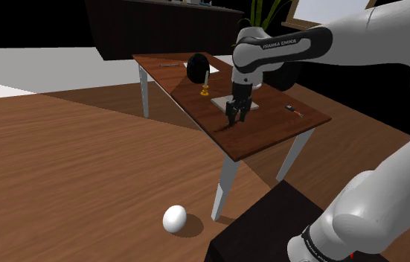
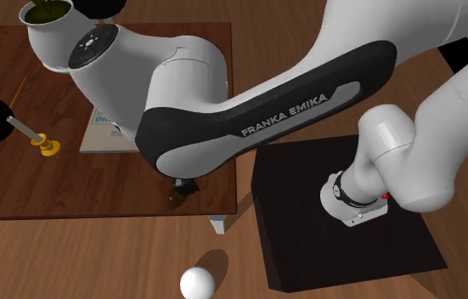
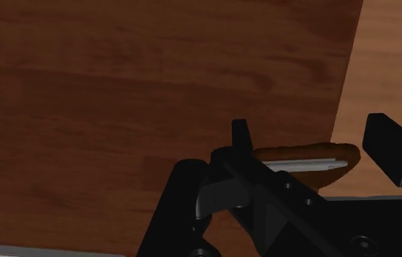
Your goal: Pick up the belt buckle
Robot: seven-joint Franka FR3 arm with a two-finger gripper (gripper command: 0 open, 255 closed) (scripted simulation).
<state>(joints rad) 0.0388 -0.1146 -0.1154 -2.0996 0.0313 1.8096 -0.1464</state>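
The belt buckle (image 3: 305, 159) is a flat brown oval with a pale bar across it. It lies on the dark wooden table (image 1: 270, 139) close to the table's edge. My black gripper (image 3: 312, 140) is down at the tabletop, its fingers (image 3: 241, 136) standing apart on either side of the buckle. One finger is right against the buckle and a sliver of gap shows at the other. In the shoulder view the gripper (image 1: 234, 119) points straight down at the table's near half. The second exterior view has the buckle (image 2: 172, 201) as a small brown spot beside the gripper (image 2: 186, 185), largely hidden under the arm.
On the table stand a yellow candle holder (image 1: 205, 91), a black round object (image 1: 197, 68), a flat white sheet (image 1: 225, 102), a small dark item (image 1: 294, 111) and a plant pot (image 2: 49, 17). A white egg-shaped ball (image 1: 174, 218) lies on the wooden floor near the black stand (image 2: 300, 221).
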